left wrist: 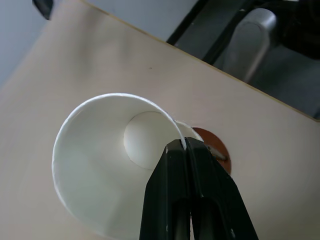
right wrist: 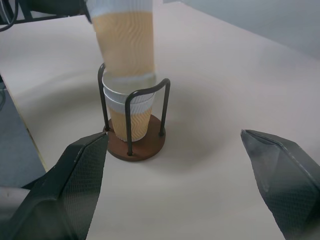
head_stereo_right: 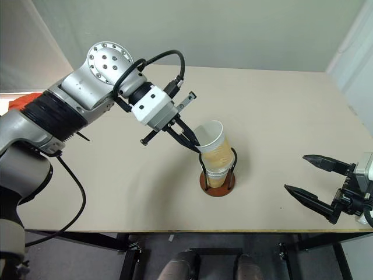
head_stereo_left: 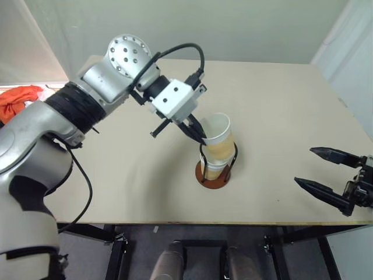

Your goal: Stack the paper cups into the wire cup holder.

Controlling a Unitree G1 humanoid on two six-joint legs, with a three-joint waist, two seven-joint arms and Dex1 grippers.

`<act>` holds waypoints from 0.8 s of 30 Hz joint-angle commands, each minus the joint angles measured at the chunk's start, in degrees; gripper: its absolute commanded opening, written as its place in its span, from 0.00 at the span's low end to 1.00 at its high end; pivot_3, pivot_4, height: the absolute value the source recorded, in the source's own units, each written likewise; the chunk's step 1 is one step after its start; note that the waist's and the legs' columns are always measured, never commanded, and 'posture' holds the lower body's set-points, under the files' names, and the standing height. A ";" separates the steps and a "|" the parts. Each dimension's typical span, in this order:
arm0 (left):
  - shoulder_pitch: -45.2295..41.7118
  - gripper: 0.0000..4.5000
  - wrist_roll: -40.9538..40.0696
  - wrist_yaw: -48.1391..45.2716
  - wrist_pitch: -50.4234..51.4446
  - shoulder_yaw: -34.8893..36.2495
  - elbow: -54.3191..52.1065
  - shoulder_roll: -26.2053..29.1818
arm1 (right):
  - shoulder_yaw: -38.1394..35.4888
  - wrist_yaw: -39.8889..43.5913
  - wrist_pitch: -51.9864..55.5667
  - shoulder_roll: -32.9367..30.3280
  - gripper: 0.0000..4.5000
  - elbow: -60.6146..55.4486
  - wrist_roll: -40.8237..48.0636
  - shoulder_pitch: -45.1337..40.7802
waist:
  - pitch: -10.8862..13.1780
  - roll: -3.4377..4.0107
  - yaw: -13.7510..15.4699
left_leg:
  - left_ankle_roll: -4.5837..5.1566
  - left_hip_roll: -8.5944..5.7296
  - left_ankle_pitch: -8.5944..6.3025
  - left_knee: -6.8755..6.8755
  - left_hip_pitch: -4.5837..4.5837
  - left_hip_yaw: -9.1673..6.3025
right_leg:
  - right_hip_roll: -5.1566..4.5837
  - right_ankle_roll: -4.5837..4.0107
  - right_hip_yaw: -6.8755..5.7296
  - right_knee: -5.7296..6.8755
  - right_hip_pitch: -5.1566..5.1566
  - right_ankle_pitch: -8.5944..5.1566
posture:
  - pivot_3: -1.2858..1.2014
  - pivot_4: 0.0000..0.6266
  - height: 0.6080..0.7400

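Your two head views look down and forward over the worktop [head_stereo_left: 280, 116] from above — both share the wire cup holder [head_stereo_left: 214, 175] near frame centre. Your left wrist view sits very close, peering straight into a paper cup [left wrist: 100, 165]. Your right wrist view looks low across the worktop — holder at centre left.

An orange cloth [head_stereo_left: 18, 99] lies beside the beige table [head_stereo_left: 280, 105].
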 commanded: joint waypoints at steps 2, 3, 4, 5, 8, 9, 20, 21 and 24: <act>-2.76 0.00 -0.16 -2.07 -2.16 0.07 0.23 -0.04 | -0.91 -0.88 -0.54 0.05 1.00 -1.49 0.48 -0.08 | 0.00 0.00 -0.05 | 0.00 -0.01 0.01 0.00 0.02 0.05 | 0.03 -0.04 0.08 0.00 0.00 -0.01 | 0.52 0.24 1.00; -2.75 0.00 0.76 -2.07 -2.68 0.21 1.13 -0.56 | -0.94 -0.98 -0.48 0.02 1.00 -1.52 0.51 -0.12 | 0.00 0.00 -0.05 | 0.00 -0.01 0.01 0.00 0.04 0.07 | 0.03 -0.04 0.16 0.00 0.00 -0.02 | 0.52 0.24 1.00; -2.73 0.00 1.13 -2.07 -2.89 0.28 1.62 -0.89 | -0.94 -1.16 -0.41 0.03 1.00 -1.60 0.58 -0.16 | 0.00 0.00 -0.05 | 0.01 -0.03 0.01 0.00 0.07 0.10 | 0.04 -0.04 0.21 0.00 0.03 -0.02 | 0.52 0.24 1.00; -2.73 0.00 1.24 -2.07 -2.98 0.27 1.82 -1.02 | -0.95 -1.33 -0.34 0.04 1.00 -1.66 0.66 -0.17 | 0.00 0.01 -0.05 | 0.01 -0.04 0.02 -0.01 0.10 0.12 | 0.05 -0.04 0.27 0.00 0.05 -0.02 | 0.52 0.24 1.00; -2.76 0.00 1.55 -2.07 -3.23 0.15 2.02 -1.04 | -0.88 -1.59 -0.34 0.09 1.00 -1.75 0.66 -0.10 | 0.00 0.01 -0.24 | 0.03 -0.05 0.01 0.00 0.11 0.18 | 0.07 -0.03 0.40 -0.05 0.05 -0.01 | 0.52 0.24 1.00; -2.80 0.00 1.65 -2.07 -3.28 0.02 2.10 -0.96 | -0.81 -1.72 -0.36 0.10 1.00 -1.74 0.63 -0.13 | 0.00 0.01 -0.27 | 0.03 -0.04 0.01 -0.01 0.11 0.20 | 0.07 -0.02 0.43 -0.06 0.05 -0.01 | 0.52 0.24 1.00; -3.84 0.00 4.51 -2.07 -5.49 -3.70 2.58 -0.20 | 0.76 -2.24 -0.94 0.20 1.00 -0.96 -0.46 -1.09 | 0.00 0.01 -0.27 | -0.10 -0.04 -0.03 -0.03 0.08 0.26 | 0.07 0.01 0.49 -0.28 0.05 0.00 | 0.52 0.24 1.00; -3.96 0.00 4.56 -2.07 -5.72 -3.96 2.65 -0.11 | 0.90 -2.37 -0.94 0.27 1.00 -1.05 -0.53 -1.14 | 0.00 0.01 -0.27 | -0.12 -0.03 -0.04 -0.02 0.08 0.27 | 0.07 0.02 0.49 -0.29 0.05 0.01 | 0.52 0.24 1.00; -4.34 0.04 4.20 -2.07 -5.56 -4.57 2.66 -0.01 | 0.93 -2.40 -1.03 0.64 1.00 -1.35 -0.74 -0.72 | 0.01 0.01 -0.25 | -0.13 -0.03 -0.06 -0.03 0.06 0.27 | 0.07 0.04 0.48 -0.30 0.05 0.02 | 0.52 0.24 1.00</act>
